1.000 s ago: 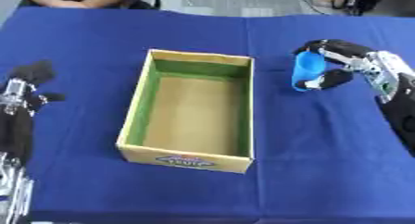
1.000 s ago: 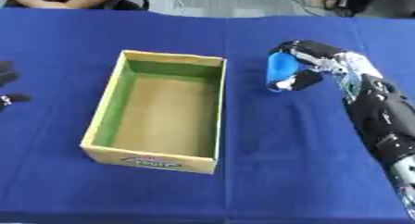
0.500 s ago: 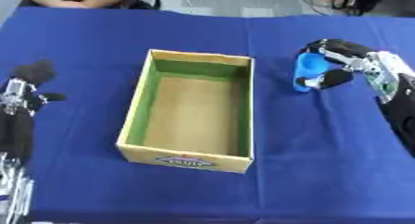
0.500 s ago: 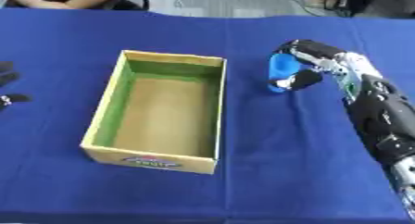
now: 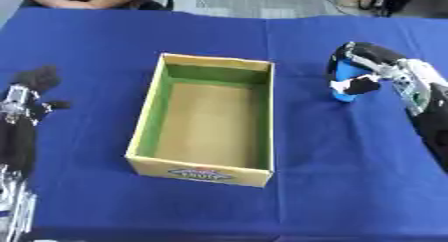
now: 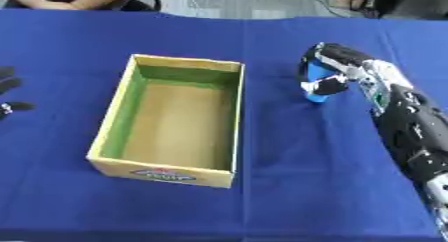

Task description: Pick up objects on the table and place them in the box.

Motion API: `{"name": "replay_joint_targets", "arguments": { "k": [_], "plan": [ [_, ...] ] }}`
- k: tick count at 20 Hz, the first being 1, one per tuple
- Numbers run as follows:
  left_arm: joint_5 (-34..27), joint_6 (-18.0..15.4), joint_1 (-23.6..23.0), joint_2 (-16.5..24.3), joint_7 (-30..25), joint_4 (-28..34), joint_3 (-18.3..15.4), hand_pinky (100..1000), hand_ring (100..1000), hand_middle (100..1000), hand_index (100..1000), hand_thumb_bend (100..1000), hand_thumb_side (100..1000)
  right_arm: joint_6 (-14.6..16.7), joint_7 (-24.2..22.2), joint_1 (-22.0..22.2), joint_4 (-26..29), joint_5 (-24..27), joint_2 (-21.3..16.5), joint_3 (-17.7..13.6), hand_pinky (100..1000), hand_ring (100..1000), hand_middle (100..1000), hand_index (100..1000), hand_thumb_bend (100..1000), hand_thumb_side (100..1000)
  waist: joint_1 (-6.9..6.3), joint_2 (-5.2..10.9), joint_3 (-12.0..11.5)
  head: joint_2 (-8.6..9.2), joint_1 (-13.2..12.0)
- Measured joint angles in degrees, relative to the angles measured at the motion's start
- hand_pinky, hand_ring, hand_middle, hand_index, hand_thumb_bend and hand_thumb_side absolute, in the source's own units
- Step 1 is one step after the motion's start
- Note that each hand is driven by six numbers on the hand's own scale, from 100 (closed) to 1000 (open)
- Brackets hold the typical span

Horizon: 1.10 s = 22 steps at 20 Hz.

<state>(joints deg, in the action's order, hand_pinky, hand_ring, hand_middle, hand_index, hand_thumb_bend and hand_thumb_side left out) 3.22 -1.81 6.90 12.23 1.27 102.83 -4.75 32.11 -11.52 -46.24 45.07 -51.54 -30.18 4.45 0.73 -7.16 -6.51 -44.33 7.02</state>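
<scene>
An open cardboard box (image 5: 206, 171) with green inner walls and a brown floor stands in the middle of the blue table; nothing lies in it. To its right a small blue object (image 5: 346, 82) stands upright on the cloth. My right hand (image 5: 374, 66) reaches it from the right, fingers and thumb curled round it. My left hand (image 5: 26, 88) rests at the left edge, well apart from the box, fingers relaxed and holding nothing.
The blue cloth (image 5: 332, 176) covers the whole table. A seated person shows at the far edge behind the table, touching nothing. Cables and dark gear lie beyond the far right corner.
My right hand and the blue object have stayed in nearly the same place; the fingers look wrapped a little further round the object. The left hand has not moved.
</scene>
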Motion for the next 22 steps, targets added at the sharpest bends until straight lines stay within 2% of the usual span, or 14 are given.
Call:
{"name": "replay_joint_targets", "arguments": {
  "k": [7, 12, 16, 22],
  "plan": [
    [0.0, 0.0, 0.0, 0.0, -0.02, 0.0, 0.0, 628, 863, 865, 814, 434, 1000, -0.05, 0.76, 2.01, 3.47, 1.38, -0.34, 0.31, 230, 206, 319, 567, 100, 327, -0.1, 0.0, 0.09, 0.0, -0.01],
    [0.0, 0.02, 0.0, 0.0, -0.13, -0.01, 0.01, 628, 864, 866, 814, 433, 1000, -0.13, 1.23, 2.45, 8.14, 2.58, -1.78, 0.34, 224, 204, 332, 562, 100, 319, -0.14, 0.01, 0.19, 0.0, -0.02],
    [0.0, -0.01, -0.01, 0.0, -0.18, -0.02, 0.01, 629, 864, 866, 814, 433, 1000, -0.52, 1.53, 2.34, 12.65, 3.59, -4.2, 0.16, 191, 203, 351, 545, 100, 336, -0.13, 0.07, 0.27, 0.0, -0.09],
    [0.0, -0.01, -0.09, 0.0, -0.19, -0.04, 0.01, 629, 865, 867, 814, 433, 1000, -1.58, 2.59, 0.13, 19.06, 3.82, -9.75, 0.12, 170, 206, 351, 543, 100, 329, 0.11, 0.31, 0.79, 0.0, -1.02]
  ]
}}
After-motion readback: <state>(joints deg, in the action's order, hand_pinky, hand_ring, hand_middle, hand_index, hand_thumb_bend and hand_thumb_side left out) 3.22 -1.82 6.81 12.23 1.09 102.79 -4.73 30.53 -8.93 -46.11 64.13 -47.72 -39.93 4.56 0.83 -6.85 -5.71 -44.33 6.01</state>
